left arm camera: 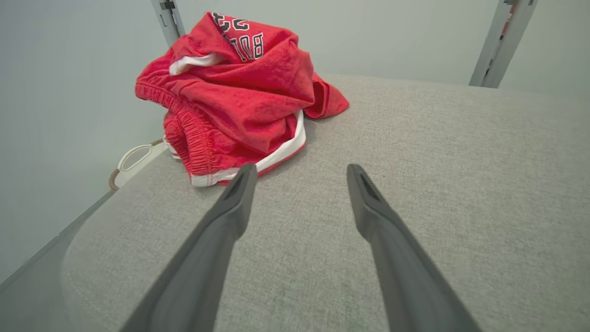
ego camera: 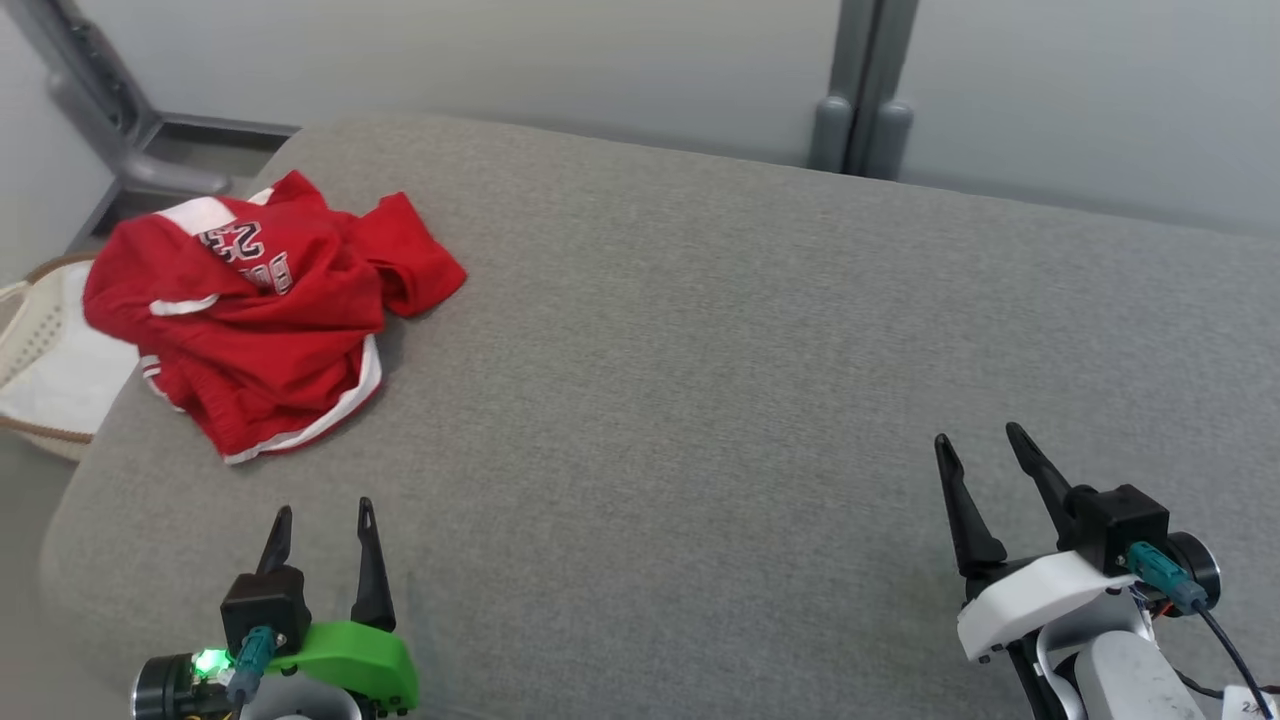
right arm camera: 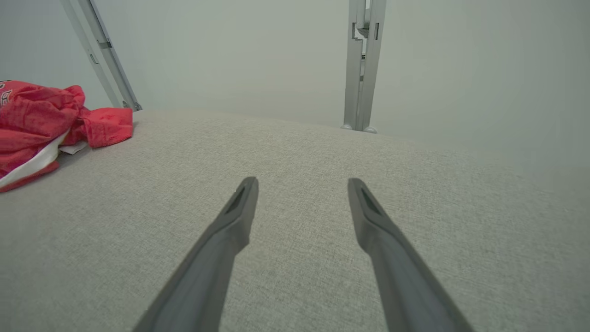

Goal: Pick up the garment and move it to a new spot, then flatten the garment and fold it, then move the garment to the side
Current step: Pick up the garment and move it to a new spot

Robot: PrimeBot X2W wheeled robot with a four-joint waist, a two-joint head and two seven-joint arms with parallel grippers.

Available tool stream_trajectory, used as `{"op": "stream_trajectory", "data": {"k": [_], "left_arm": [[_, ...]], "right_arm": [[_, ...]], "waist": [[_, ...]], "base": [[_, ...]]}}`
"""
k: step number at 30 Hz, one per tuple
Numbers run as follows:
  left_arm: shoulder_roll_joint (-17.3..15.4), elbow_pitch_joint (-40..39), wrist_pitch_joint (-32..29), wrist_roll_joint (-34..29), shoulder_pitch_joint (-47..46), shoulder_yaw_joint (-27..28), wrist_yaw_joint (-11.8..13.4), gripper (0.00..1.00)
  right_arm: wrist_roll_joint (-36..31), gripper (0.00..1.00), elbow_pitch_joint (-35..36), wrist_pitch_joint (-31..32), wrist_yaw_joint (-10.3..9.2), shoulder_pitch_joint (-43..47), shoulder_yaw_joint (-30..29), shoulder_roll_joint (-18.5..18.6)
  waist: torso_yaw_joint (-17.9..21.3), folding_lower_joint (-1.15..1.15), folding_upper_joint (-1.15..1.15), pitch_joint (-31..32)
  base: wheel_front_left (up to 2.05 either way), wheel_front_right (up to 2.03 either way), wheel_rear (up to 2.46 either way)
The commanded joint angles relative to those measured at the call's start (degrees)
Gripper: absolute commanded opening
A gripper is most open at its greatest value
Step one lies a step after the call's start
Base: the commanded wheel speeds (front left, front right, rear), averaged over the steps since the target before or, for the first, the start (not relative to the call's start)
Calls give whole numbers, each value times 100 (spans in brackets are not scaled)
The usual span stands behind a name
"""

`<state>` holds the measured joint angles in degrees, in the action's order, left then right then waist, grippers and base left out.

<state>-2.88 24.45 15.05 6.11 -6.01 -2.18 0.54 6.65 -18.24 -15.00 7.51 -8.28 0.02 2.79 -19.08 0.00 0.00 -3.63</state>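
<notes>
Head view: red garment [ego camera: 265,310] lies crumpled in a heap at the far-left corner of the grey padded surface [ego camera: 750,330], part of it overhanging the left edge. White trim and dark lettering show on it. A pale basket [ego camera: 35,350] sits off the edge, just beside and below the heap. Left claw [ego camera: 322,520] at lower left, fingers spread, nothing between them, near the heap but apart from it. Right claw [ego camera: 985,450] at lower right, fingers spread too, holding nothing, well apart from the garment.

Left wrist view: left claw [left arm camera: 299,173] points at the garment [left arm camera: 239,97]; the left fingertip lines up with the white hem, but contact can't be told, it looks just short. Elastic waistband visible on the near-left side of the pile. Basket handle [left arm camera: 133,159] peeks past the edge.

Right wrist view: right claw [right arm camera: 302,184] wide, over bare grey fabric. Garment [right arm camera: 41,124] at the far left of this view, well away.

Step, as I read it: very start, the pick-up is not yet done. Next move likely calls for the left claw to go forward and down onto the near hem or waistband, close on a good bunch of cloth, lift, and carry it toward the middle. Risk: pinching only one layer so the heap drags or slides off the edge.
</notes>
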Motion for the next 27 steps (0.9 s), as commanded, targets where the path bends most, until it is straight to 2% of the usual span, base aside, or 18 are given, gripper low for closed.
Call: {"op": "stream_trajectory", "data": {"k": [1, 5, 12, 17, 20, 27], "left_arm": [[-4, 16, 20, -44, 69, -11, 8, 100], [-6, -16, 19, 15, 143, 109, 71, 100], [-2, -293, 14, 379, 442, 485, 351, 100], [-5, -384, 13, 565, 579, 595, 414, 100], [-5, -400, 14, 639, 497, 585, 396, 100], [-6, -113, 13, 730, -137, 507, 53, 100]], "right_arm": [[10, 100, -35, -27, -4, -56, -7, 27], [40, 100, -67, -26, -4, -81, 142, 27], [26, 100, -246, -27, -5, -359, 573, 73], [50, 100, -340, -27, -5, -488, 720, 130], [60, 100, -355, -27, -5, -522, 750, 183], [-32, 100, -213, -27, -5, -434, 610, 372]], "waist": [[-816, 0, 0, -193], [-1193, 0, 0, -233], [-1291, 0, 0, -414], [-1308, 0, 0, -478], [-1307, 0, 0, -528], [-1288, 0, 0, -764]], "base": [[0, 0, 0], [0, 0, 0], [0, 0, 0], [0, 0, 0], [0, 0, 0], [0, 0, 0]]}}
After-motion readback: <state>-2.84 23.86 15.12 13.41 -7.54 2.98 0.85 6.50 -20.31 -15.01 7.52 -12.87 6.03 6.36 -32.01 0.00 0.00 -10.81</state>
